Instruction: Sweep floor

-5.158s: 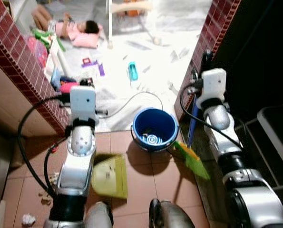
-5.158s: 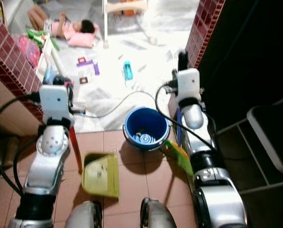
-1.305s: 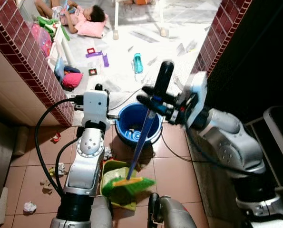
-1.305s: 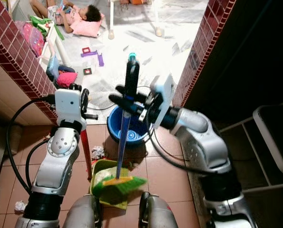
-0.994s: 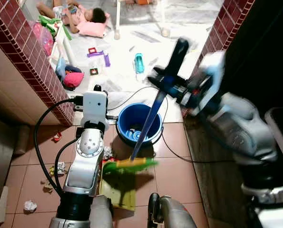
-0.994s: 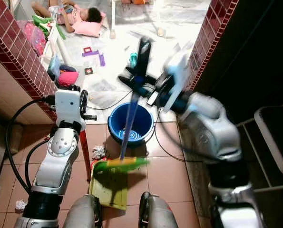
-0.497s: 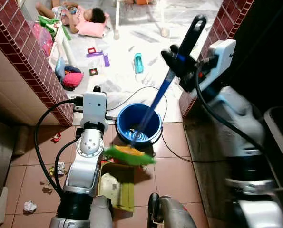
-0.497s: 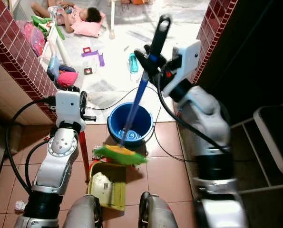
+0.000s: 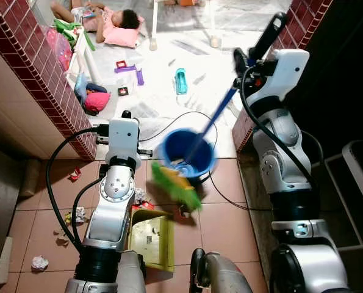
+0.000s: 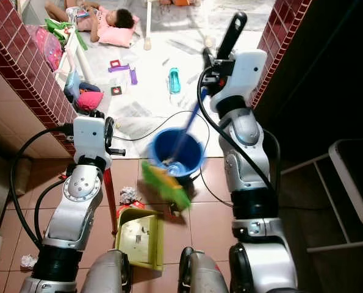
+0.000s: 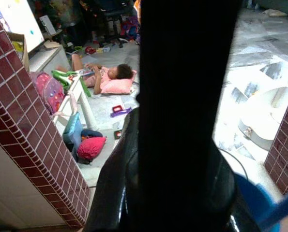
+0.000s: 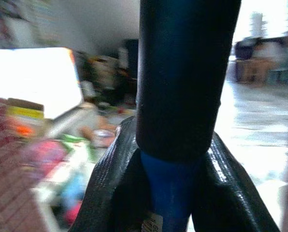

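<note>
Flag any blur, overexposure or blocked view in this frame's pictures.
Eye views: the broom head and blue bucket are smeared by motion, and the white floor beyond the doorway is blown out. Right wrist view: the background is blurred, with the broom handle covering the centre. Left wrist view: a dark handle blocks the middle; the room behind it is sharp.

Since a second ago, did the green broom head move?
Yes. The broom head has lifted off the yellow dustpan and swung toward the blue bucket, carried by the right gripper.
</note>
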Robot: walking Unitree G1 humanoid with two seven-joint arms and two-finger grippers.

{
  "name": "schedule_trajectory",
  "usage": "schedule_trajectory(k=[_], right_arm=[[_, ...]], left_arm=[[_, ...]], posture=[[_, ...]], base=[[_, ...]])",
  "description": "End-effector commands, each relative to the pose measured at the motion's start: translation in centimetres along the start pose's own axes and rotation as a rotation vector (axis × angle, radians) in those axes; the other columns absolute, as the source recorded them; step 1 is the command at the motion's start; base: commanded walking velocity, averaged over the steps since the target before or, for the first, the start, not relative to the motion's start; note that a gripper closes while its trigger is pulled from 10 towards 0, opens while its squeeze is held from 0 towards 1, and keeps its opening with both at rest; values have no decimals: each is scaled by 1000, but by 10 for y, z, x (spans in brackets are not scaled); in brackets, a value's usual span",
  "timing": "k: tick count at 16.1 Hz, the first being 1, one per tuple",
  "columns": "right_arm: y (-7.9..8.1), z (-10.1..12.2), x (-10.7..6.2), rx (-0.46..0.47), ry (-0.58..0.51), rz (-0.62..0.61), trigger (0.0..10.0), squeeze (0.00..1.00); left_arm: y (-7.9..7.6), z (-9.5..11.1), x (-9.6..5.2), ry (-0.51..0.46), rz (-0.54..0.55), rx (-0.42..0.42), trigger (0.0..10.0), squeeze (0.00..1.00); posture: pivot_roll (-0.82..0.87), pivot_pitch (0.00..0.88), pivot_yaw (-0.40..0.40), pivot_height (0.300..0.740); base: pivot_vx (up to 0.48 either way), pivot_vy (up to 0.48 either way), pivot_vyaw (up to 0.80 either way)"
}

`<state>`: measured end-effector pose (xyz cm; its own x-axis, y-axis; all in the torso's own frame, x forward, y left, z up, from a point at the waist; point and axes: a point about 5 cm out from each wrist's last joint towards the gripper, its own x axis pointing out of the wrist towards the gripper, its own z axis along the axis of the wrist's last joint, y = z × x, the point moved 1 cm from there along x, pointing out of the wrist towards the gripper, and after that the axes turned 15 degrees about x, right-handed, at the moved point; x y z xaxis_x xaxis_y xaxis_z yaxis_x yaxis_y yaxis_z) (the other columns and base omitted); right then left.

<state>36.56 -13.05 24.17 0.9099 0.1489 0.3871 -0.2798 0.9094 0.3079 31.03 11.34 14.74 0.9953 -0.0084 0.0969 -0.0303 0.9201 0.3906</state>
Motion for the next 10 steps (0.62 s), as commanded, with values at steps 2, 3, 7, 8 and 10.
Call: schedule_trajectory(k=[2,3,7,8,10], right_arm=[[-2,21,7,-99,-109,-26,10000,0],[-3,21,6,-102,-111,-34,10000,0],[-1,14,6,-88,-112,-22,10000,0],[-1,14,6,-90,-112,-21,10000,0],[3,12,6,-27,-92,21,10000,0]], left_arm=[[-2,6,1,-21,-3,5,10000,0],[-2,6,1,-22,-3,4,10000,0],[-2,5,1,-19,-6,5,10000,0],[-2,5,1,-18,-6,6,10000,0],[-2,6,1,-21,-7,5,10000,0]], posture=[[-74,82,-9,740],[-74,82,-9,740],[-74,82,-9,740],[-74,82,-9,740],[-72,82,-7,740]], base=[[0,0,0],[0,0,0],[0,0,0],[0,0,0],[0,0,0]])
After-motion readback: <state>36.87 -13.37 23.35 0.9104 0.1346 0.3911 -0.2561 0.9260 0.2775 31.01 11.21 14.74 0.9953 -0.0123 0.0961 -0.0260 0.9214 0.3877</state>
